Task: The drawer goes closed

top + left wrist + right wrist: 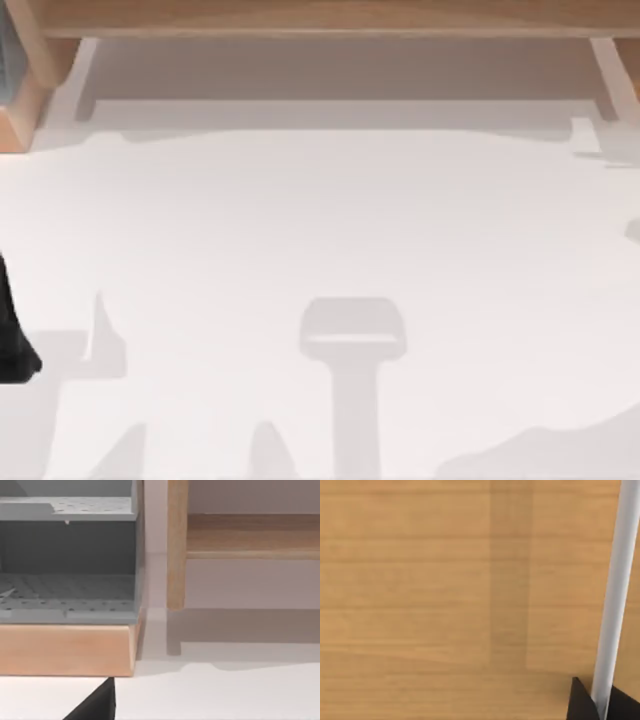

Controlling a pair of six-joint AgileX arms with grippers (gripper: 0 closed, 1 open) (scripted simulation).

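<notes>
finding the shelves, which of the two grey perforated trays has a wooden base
The grey perforated tray bordered by the light wooden panel; the other grey tray above it has a bare grey lip.

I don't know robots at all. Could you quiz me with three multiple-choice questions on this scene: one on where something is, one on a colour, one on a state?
1. In the top view, where is the wooden frame?
A. along the far edge
B. mid-table
C. along the near edge

2. What colour is the bar by the right gripper?
A. red
B. white
C. black

3. How is the drawer?
A. shut flush
B. lifted out onto the table
C. open

Answers:
1. A: the frame runs along the top, beyond the white table; the left arm sits at the table's left edge.
2. B: the bar by the right gripper is white against wood.
3. C: the drawer is open, with the right gripper at the bar before its wooden front.
</notes>
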